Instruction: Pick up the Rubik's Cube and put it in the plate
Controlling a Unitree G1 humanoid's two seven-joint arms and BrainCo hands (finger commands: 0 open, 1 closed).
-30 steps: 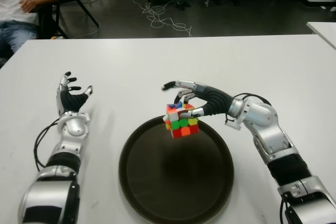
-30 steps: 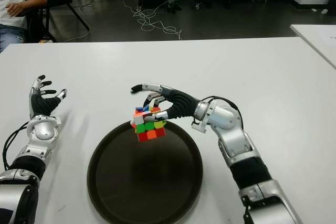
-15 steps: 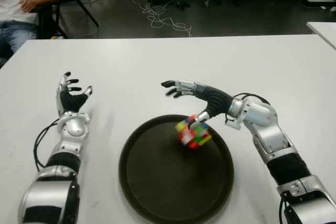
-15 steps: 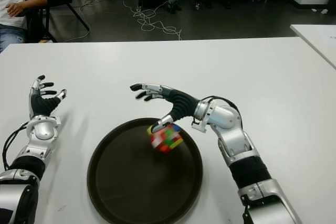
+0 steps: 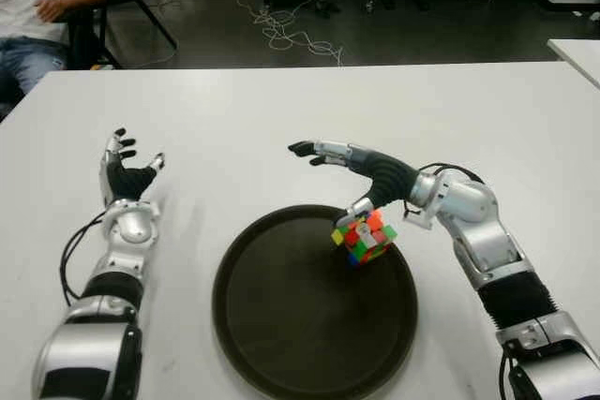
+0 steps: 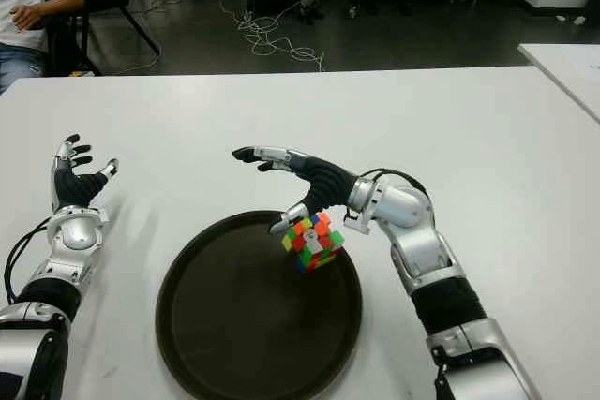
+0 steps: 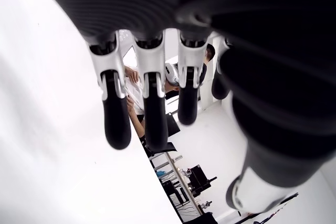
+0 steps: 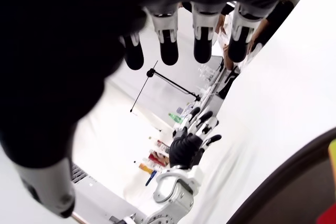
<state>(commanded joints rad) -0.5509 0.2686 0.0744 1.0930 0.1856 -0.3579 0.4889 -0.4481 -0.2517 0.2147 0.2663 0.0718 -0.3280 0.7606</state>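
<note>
Rubik's Cube (image 5: 364, 237): inside the plate (image 5: 281, 344) near its far right rim, tipped on a corner, just under the right thumb; whether they touch cannot be told.
Right hand (image 5: 361, 177): above the plate's far rim, fingers stretched out toward the robot's left, holding nothing.
Left hand (image 5: 127, 175): near the counter's (image 5: 234, 119) left edge, fingers spread upward, empty.
Right wrist view: adds the plate's rim and the left hand far off.
Left wrist view: shows straight fingers (image 7: 116, 124) over the white counter, with a seated person beyond.
</note>
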